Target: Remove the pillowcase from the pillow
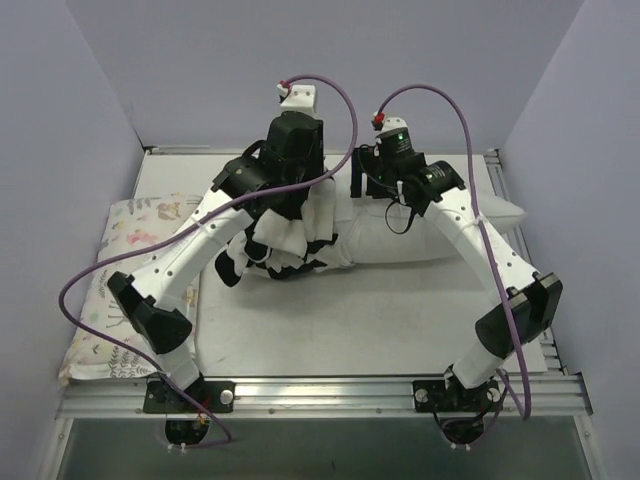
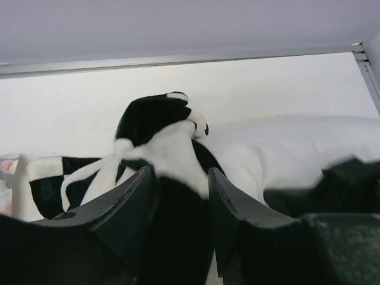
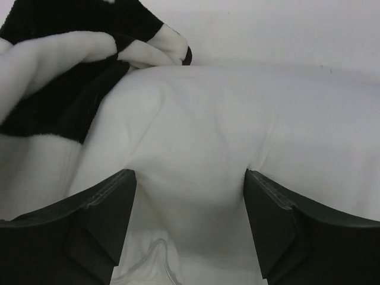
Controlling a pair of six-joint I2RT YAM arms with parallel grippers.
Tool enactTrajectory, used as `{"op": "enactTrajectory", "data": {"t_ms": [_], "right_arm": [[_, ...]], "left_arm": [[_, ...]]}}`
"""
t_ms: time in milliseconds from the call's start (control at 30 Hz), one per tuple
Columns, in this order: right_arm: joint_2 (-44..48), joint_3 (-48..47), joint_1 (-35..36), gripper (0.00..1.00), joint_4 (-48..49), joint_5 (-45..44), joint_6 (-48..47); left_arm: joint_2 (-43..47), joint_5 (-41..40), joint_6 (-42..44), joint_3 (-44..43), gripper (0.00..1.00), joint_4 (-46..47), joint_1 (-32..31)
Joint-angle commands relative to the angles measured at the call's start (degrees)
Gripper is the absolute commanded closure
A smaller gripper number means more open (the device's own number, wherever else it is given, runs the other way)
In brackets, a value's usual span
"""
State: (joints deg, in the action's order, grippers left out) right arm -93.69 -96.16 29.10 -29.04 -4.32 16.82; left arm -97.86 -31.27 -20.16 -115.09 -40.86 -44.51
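Observation:
The black-and-white checkered pillowcase is bunched up at the left end of the plain white pillow, which lies across the table's middle. My left gripper is half open at a fold of the pillowcase, with fabric filling the gap at the gripper. My right gripper hovers above the bare pillow. At the right gripper the jaws stand wide, holding nothing. The pillowcase shows at the upper left of the right wrist view.
A smaller floral-print pillow lies along the table's left edge, under the left arm. The white table top is bounded by purple walls at the back and both sides. A metal rail runs along the near edge.

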Motion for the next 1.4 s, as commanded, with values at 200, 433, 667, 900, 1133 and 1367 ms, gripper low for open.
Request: {"op": "enactTrajectory", "data": {"t_ms": [200,433,667,900,1133,1367], "right_arm": [[19.66,12.71,7.01,0.16,2.67,-11.31,-0.13],[37.94,36.52,21.94,0.08,6.27,-19.2,2.95],[43.33,48.86,41.37,0.04,2.17,-35.8,10.66],[43.5,51.69,50.25,0.0,-0.14,-46.47,18.94],[41.23,47.56,56.14,0.0,-12.87,-51.14,31.03],[32.53,47.47,68.53,0.0,-32.12,-53.25,58.22]], "left_arm": [[-23.93,15.16,-0.75,-20.43,0.5,-11.59,11.37],[-22.66,16.43,-1.99,-13.34,0.37,-10.12,9.98],[-3.67,11.86,-0.06,4.95,0.16,-0.63,7.69],[15.4,5.43,0.91,20.15,0.13,4.12,3.48],[27.46,5.42,-0.67,37.82,0.12,11.58,-6.1],[19.31,9.99,2.76,39.24,0.11,23.45,-6.55]]}}
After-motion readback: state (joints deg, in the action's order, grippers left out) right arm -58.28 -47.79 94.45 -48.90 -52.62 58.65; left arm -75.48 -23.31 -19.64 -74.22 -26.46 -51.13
